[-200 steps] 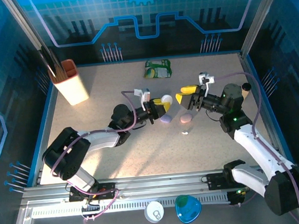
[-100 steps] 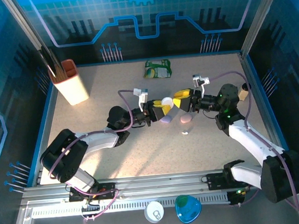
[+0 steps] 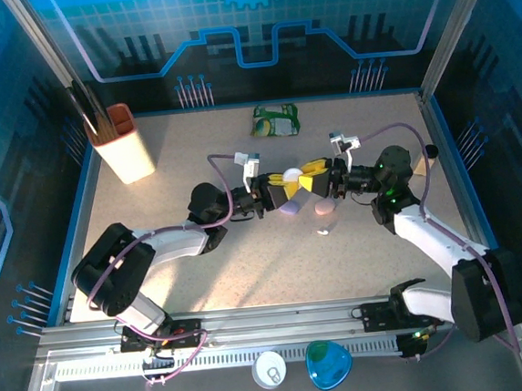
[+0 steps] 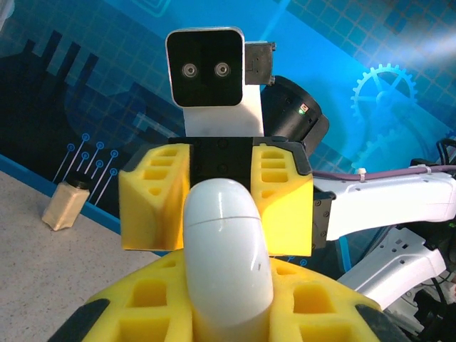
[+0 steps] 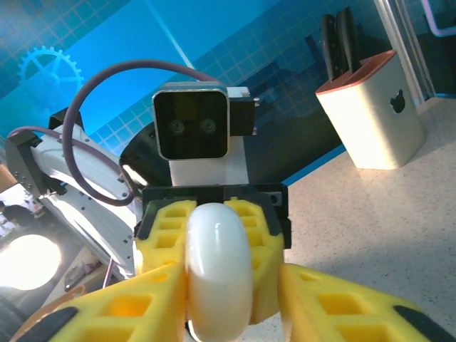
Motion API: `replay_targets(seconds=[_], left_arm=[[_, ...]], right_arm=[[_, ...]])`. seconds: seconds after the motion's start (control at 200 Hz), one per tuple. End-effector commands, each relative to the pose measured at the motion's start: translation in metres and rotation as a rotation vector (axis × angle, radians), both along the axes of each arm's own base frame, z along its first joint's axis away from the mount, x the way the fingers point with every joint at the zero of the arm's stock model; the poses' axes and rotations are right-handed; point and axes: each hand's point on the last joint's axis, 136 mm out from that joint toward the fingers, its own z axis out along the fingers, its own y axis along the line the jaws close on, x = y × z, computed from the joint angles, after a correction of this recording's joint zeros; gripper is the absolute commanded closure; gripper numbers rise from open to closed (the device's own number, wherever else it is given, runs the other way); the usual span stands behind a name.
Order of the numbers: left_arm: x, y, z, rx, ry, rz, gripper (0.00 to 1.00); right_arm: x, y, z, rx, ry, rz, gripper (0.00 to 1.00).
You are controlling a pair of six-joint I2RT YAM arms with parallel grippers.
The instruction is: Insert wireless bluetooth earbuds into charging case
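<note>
A: Left claw state?
B: Pinched on the white charging case. The case is gripped between the yellow fingers, and its lid seam is seen shut in the left wrist view. A knife block is parked far left of that case.
A: Anything close by?
B: A lilac case is laid on the bench, just on the near side of the white charging case.
A: Right claw?
B: Positioned nose to nose with the left one, just right of the white charging case. Its fingers are set either side of the case's free end. They are closing but merely flanking it, not yet clamped.
A: Earbuds?
B: One tiny white earbud is seen loose on the bench, near side and slightly right of the white charging case, untouched. A pink case is laid between the two.
</note>
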Motion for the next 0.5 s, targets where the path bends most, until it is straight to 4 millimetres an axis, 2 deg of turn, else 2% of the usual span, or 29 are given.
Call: replay_targets(seconds=[0.0,0.16,0.255,0.33,0.495], left_arm=[[-0.007,0.0,0.026,-0.051,-0.08,-0.036,0.91],[-0.006,-0.001,0.022,-0.045,-0.081,-0.028,0.88],[-0.004,0.0,0.018,-0.034,-0.087,-0.017,0.69],[0.002,0.001,0.012,-0.015,-0.087,0.016,0.6],[0.009,0.012,-0.002,0.057,-0.151,0.092,0.32]], right_arm=[[-0.001,0.005,0.002,0.001,-0.018,0.026,0.71],[0.0,0.005,0.005,0.017,-0.02,0.035,0.8],[0.002,0.003,0.006,0.015,-0.027,0.019,0.81],[0.005,0.001,0.003,-0.002,-0.021,0.002,0.81],[0.008,-0.003,-0.006,-0.083,-0.028,-0.049,0.81]])
